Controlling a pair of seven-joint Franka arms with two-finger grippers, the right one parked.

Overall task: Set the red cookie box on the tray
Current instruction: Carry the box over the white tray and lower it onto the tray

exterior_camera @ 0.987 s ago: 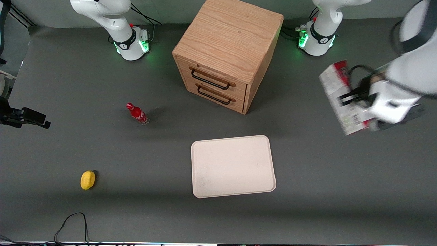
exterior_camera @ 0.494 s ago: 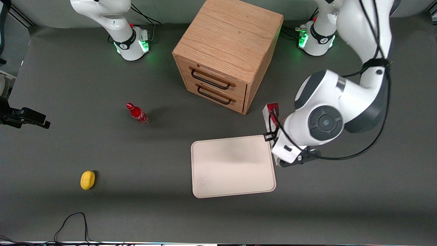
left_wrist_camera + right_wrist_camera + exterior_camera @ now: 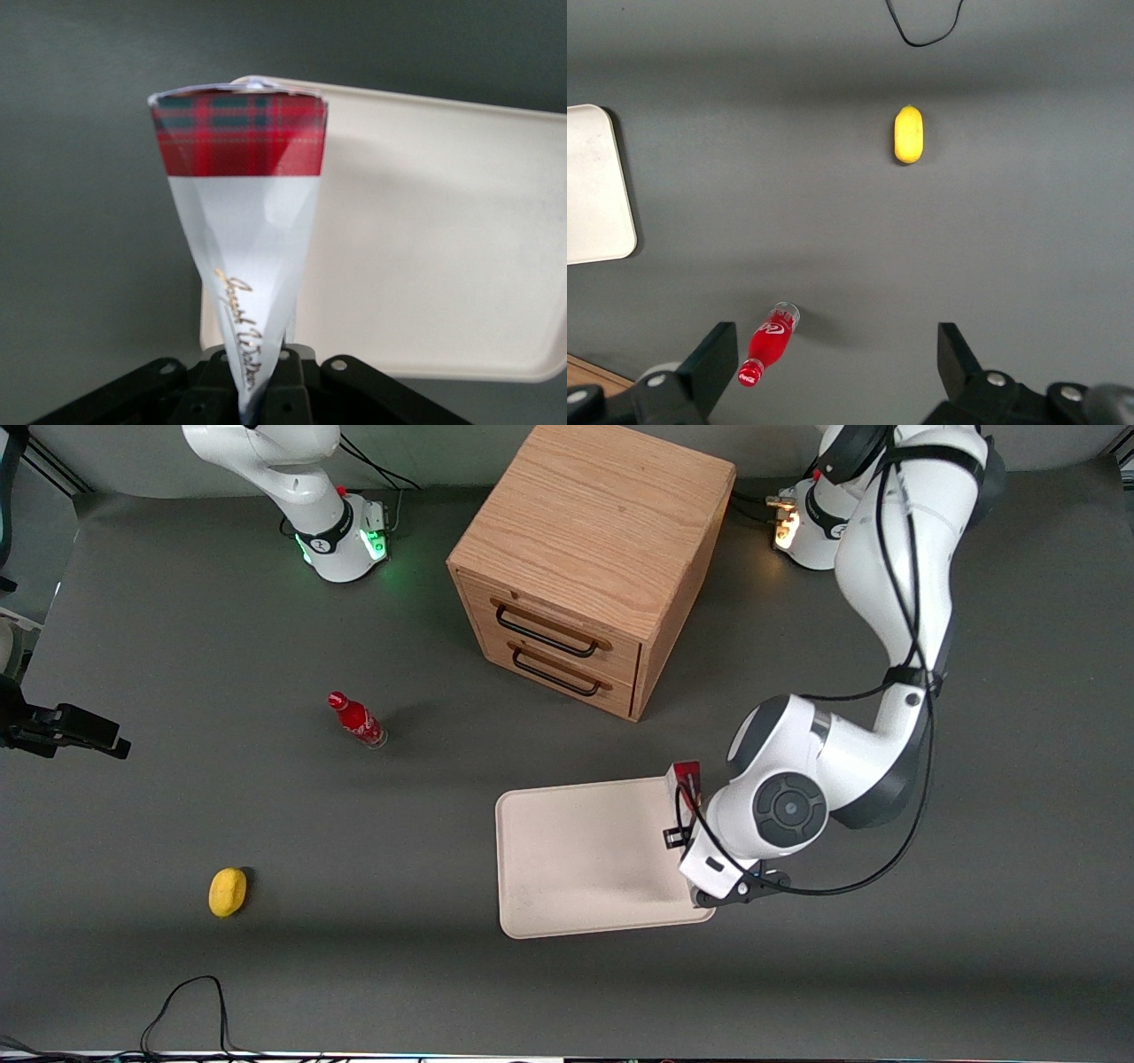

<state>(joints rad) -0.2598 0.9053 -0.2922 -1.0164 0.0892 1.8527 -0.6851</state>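
Two fingers of the tool (image 3: 252,390) pinch the red cookie box (image 3: 241,221), above the tray's (image 3: 567,850) 3 o'clock edge. The wrist housing hides most of the box from the front.

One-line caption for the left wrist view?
Gripper holds the red cookie box above the tray's edge.

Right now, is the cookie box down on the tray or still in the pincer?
Still in the pincer: the box sticks out from it over the tray edge, not lying flat.
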